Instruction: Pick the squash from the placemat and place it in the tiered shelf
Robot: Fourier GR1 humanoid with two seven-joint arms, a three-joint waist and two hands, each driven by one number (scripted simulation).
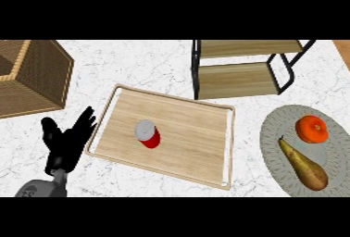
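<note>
Presently, head view only.

Squash [303,163]: long, tan-brown, pear-shaped; lying on grey oval placemat [280,125] at view's right. Long axis running from narrow stem end at upper left to bulbous end at lower right, toward view's lower edge. Untouched, nothing round it.

Orange fruit [312,128]: round, on same placemat, just beside squash's narrow end, farther from robot. Not part of task.

Tiered shelf [239,78]: black frame, two wooden tiers, upper middle of view; standing beyond placemat, up and to left of squash. Lower tier's board bare as shown.

Left hand [66,139]: black, at view's left, fingers straight and spread, holding nothing, resting beside left rim of wooden tray [198,152]. Well apart from squash, whole tray between them.

Right hand: not shown anywhere.

Red can [147,134]: grey top, standing on tray near its middle. Wicker basket [34,78]: upper left corner. White marbled surface [137,60] under all.

Key relation, as judgement: squash lying far right of only visible hand, on robot's right side; right arm likely nearer and better suited. Grasp probably best across long axis, near thicker middle, then carry up and leftward to shelf, keeping off orange fruit on lift.
</note>
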